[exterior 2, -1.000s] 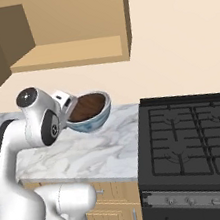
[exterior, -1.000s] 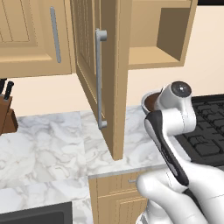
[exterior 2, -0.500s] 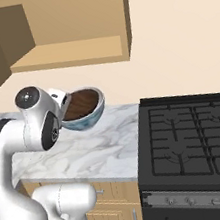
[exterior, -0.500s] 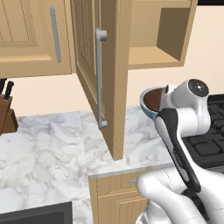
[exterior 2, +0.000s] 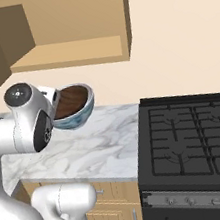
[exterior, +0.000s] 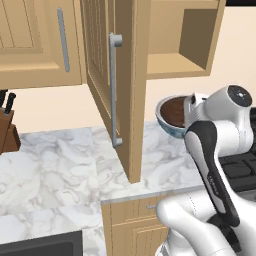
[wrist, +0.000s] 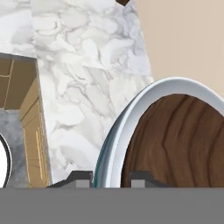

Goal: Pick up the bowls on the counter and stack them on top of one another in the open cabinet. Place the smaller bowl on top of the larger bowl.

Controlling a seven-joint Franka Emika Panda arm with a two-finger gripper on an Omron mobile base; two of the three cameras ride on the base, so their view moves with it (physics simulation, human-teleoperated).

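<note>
Claw: the claw (wrist: 107,178) pinches the rim of the larger bowl (exterior 2: 78,118), one fingertip (wrist: 79,178) outside, one inside.
Bowls: the smaller bowl (exterior 2: 70,101) nests in the larger, both tilted, lifted above the counter (exterior 2: 88,148).
Landmark: the open cabinet (exterior: 172,65) shelf stands just above the bowls.

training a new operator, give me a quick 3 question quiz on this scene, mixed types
1. True or false: the smaller bowl sits inside the larger bowl.
2. The fingers straddle: A) the larger bowl's rim, B) the cabinet handle, C) a stove grate.
3. Are the bowls resting on the counter or lifted off it?

Key: 1 true; 2 A; 3 lifted, tilted, below the open cabinet shelf.
</note>
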